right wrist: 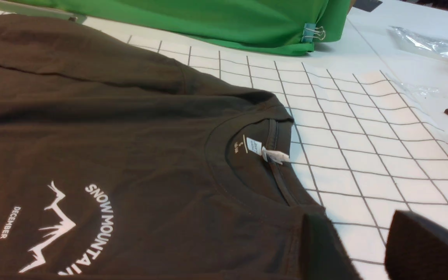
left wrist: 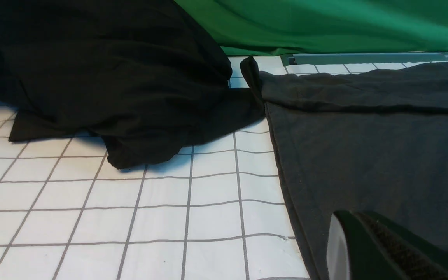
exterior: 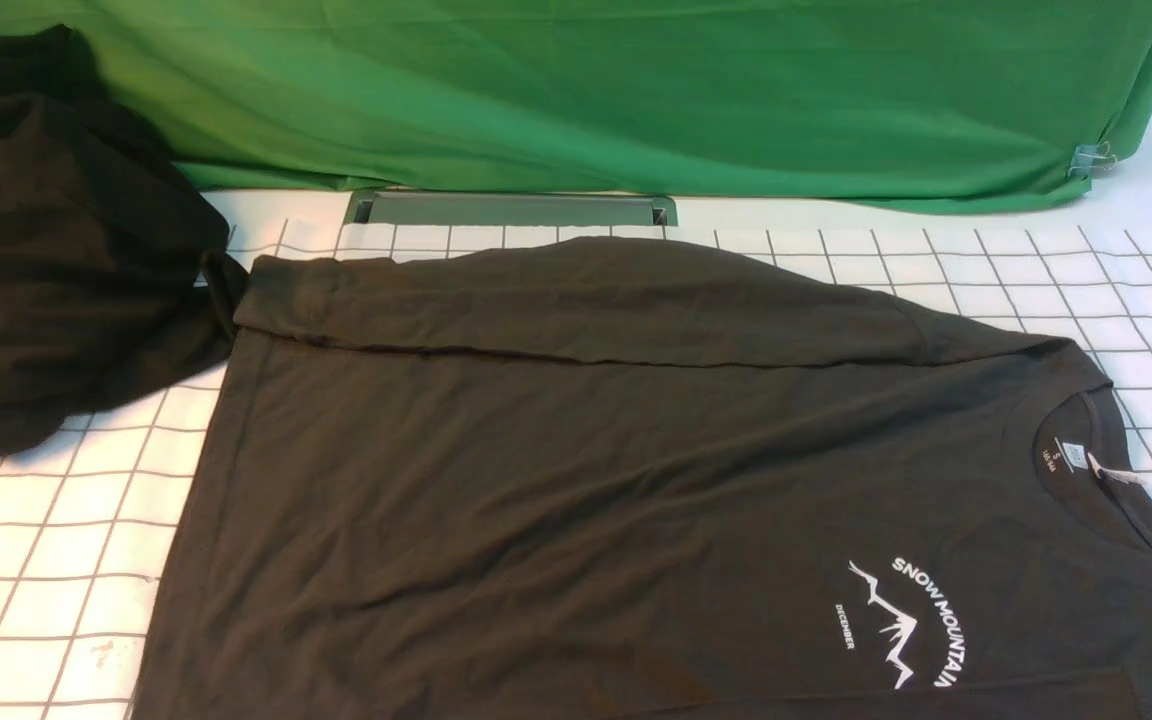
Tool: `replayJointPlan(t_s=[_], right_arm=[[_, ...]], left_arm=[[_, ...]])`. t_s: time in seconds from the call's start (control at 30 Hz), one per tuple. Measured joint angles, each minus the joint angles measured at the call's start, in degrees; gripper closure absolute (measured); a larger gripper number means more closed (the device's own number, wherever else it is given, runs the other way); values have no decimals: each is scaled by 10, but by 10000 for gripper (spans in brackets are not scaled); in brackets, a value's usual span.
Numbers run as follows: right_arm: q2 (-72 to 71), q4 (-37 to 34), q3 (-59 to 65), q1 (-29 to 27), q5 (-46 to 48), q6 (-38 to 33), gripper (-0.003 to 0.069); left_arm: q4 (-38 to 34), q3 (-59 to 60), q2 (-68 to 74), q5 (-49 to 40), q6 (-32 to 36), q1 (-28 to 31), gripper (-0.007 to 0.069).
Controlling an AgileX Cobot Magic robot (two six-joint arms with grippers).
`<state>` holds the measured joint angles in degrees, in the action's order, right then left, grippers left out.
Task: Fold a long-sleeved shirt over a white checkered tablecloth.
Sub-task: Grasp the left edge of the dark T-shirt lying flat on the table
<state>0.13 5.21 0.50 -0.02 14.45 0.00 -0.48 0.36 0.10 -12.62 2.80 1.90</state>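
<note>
Left gripper point(left wrist: 358, 217): closed, nothing seen in it, poised by the hem. Right gripper point(right wrist: 358, 221): fingers parted, empty, near the collar. Long-sleeved shirt point(exterior: 636, 480): front up on the checkered tablecloth point(exterior: 46, 540); far sleeve laid inward, near one apparently too. Outstanding, I judge: body folds.

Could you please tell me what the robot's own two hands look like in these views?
The left hand is dark, with long, narrow fingers and a pale, curved edge along one side. The right hand has two black, blunt, tapering fingers. I can see no markings or cables on either; the arms themselves are out of view.
</note>
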Motion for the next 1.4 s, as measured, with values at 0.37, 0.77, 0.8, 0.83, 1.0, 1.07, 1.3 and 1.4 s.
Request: replayJointPlan(t_s=[0.37,0.77,0.8,0.83,1.0,1.07,1.3,1.4], right_arm=[[0,0,0,0,0,0,417],[0,0,0,0,0,0,417],[0,0,0,0,0,0,417],[0,0,0,0,0,0,417],[0,0,0,0,0,0,417],[0,0,0,0,0,0,417],[0,-66,0,0,-134,164,417],[0,-91,0,0,-205,285,417]], left_arm=[[0,0,0,0,0,0,622],[-153,0,0,104,-31,0,622],[-191,0,0,126,-39,0,622],[-224,0,0,142,-46,0,622],[-283,0,0,198,-58,0,622],[-287,0,0,243,-77,0,622],[-237,-63,0,363,-270,0,622],[-182,-164,25,241,-294,0,622]])
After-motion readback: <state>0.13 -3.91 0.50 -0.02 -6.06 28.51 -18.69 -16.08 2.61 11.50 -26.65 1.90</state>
